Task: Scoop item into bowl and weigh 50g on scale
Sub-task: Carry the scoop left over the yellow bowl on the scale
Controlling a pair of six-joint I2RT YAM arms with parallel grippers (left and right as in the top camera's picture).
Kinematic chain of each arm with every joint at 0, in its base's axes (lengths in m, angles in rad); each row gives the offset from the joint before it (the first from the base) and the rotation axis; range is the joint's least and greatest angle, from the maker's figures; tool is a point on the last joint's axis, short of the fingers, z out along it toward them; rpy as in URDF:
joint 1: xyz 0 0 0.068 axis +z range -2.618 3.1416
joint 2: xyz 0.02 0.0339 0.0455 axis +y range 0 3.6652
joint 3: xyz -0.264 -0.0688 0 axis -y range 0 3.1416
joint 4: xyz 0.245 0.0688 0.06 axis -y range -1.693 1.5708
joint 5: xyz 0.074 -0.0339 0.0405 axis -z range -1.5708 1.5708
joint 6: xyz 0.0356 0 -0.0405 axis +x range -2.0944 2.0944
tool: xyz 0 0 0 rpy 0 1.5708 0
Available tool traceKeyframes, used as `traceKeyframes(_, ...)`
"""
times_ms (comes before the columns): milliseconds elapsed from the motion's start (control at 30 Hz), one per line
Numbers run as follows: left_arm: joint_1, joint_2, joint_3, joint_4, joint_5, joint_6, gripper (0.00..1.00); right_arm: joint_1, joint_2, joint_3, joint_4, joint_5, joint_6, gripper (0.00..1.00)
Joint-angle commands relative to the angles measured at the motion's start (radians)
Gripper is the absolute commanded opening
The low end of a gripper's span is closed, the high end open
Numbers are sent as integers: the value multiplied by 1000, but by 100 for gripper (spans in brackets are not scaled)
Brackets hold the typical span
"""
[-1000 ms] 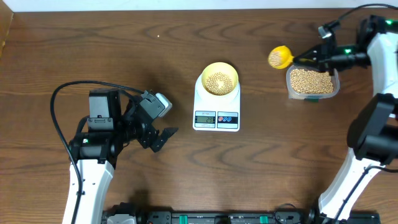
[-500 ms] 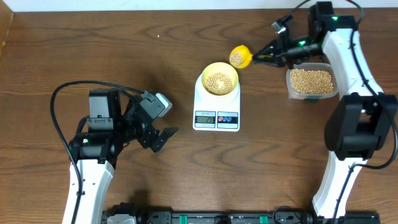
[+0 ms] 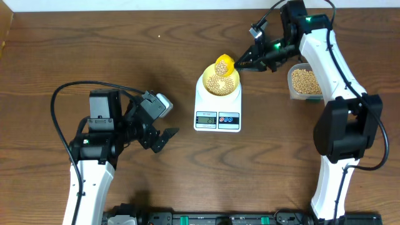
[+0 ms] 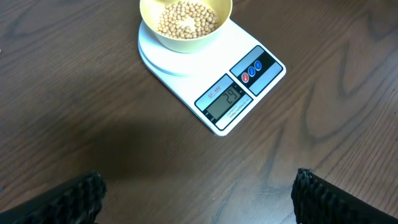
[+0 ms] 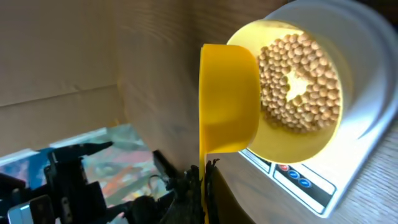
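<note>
pale yellow round bowl point(image 4: 181, 43) of smooth tan soybeans point(image 4: 186, 17) on flat white scale point(image 3: 217, 107); bright yellow scoop point(image 5: 229, 99) tilted above, handle clamped by right gripper point(image 3: 247, 62); left gripper point(image 3: 164, 139) jaws apart.

The table point(image 3: 94, 50) is dark grained wood with a dull sheen. The scale point(image 4: 199, 78) is smooth white plastic, faintly glossy. The bowl point(image 4: 186, 43) and scoop point(image 5: 229, 99) are smooth yellow plastic. The beans point(image 4: 186, 17) look matt. The tub point(image 3: 292, 84), at three o'clock of the scale, is clear plastic.

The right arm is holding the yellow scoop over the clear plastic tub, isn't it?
No. The overhead view shows the right pincer holding the yellow scoop over the pale yellow bowl on the scale, not over the clear tub.
</note>
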State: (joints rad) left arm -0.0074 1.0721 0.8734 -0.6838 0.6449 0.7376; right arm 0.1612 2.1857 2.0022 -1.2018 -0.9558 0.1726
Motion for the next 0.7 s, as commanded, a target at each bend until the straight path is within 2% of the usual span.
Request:
traceKeyframes(0, 4, 5, -3, -3, -3, 6, 98, 9, 4, 66, -14, 48, -2, 1)
traceKeyframes(667, 5, 5, -3, -3, -3, 6, 98, 143, 4, 208, -179, 435, -85, 1)
